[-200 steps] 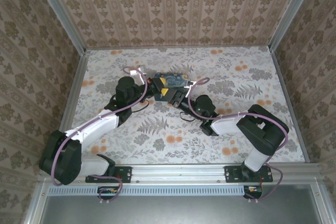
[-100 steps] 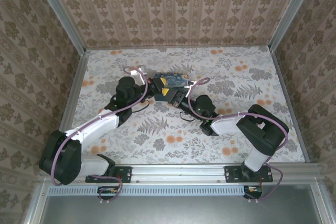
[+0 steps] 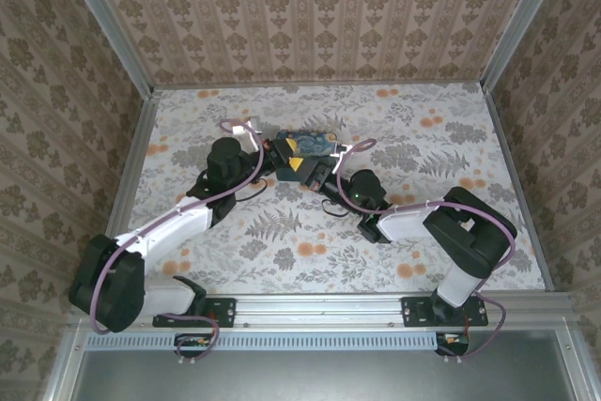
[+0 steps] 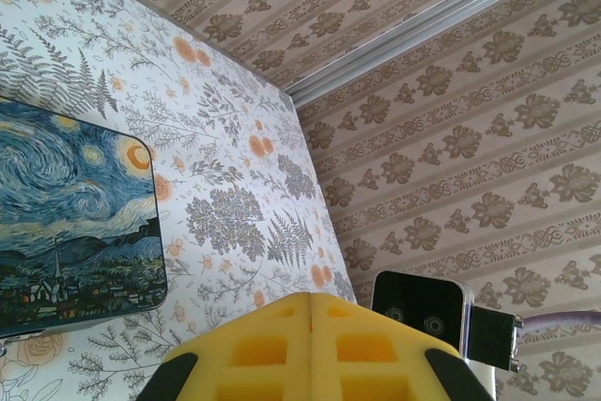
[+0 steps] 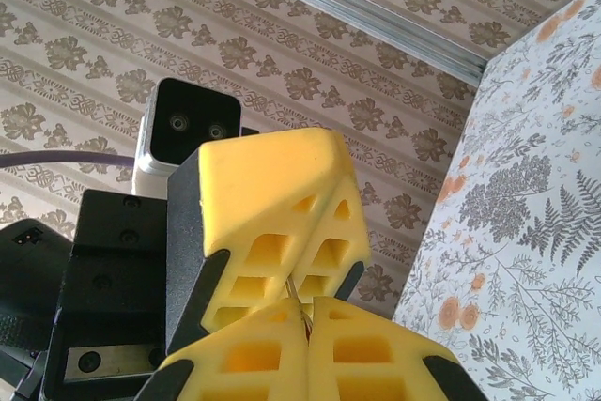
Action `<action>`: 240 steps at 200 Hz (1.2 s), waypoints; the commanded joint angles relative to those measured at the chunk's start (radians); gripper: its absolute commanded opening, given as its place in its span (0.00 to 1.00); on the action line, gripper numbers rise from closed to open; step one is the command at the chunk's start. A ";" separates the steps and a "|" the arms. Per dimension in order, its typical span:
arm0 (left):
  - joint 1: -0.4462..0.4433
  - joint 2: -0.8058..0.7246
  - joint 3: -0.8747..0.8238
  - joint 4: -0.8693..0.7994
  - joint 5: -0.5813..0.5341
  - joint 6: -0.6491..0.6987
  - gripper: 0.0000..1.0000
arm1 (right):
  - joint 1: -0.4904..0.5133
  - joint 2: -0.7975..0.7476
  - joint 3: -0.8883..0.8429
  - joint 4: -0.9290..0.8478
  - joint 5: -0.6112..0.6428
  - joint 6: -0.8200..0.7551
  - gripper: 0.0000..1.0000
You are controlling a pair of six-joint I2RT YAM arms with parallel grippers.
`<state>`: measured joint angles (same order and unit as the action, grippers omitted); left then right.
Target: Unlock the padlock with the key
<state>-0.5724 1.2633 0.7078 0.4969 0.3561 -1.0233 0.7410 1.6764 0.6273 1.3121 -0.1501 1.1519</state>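
Poking out as a thin sliver, the likely key sits pinched between the closed pads of the right gripper, aimed at the left gripper opposite, pads pressed together; whether those hold the padlock I cannot tell.

Above the table, the left claw and right claw meet just before the tin.
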 commanded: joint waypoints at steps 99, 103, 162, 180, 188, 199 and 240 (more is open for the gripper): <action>-0.001 -0.066 -0.054 0.010 -0.058 -0.009 0.00 | -0.032 -0.027 -0.040 0.024 0.071 0.015 0.00; -0.001 -0.067 -0.056 0.009 -0.060 -0.011 0.00 | -0.032 -0.027 -0.041 0.025 0.073 0.016 0.00; -0.006 -0.090 -0.081 0.012 -0.086 -0.018 0.00 | -0.033 -0.024 -0.052 0.027 0.102 0.028 0.00; -0.007 -0.089 -0.078 0.012 -0.085 -0.017 0.00 | -0.032 -0.023 -0.052 0.027 0.100 0.030 0.00; -0.007 -0.089 -0.075 0.007 -0.085 -0.017 0.00 | -0.033 -0.024 -0.052 0.026 0.097 0.031 0.00; -0.006 -0.086 -0.068 -0.005 -0.086 -0.016 0.00 | -0.032 -0.024 -0.052 0.027 0.090 0.027 0.00; 0.054 -0.127 -0.048 -0.096 -0.085 -0.008 0.53 | -0.054 -0.040 -0.083 0.021 0.073 0.030 0.00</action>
<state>-0.5610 1.1980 0.6392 0.4686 0.2947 -1.0409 0.7147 1.6745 0.5774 1.3140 -0.1268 1.1683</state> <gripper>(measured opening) 0.425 0.067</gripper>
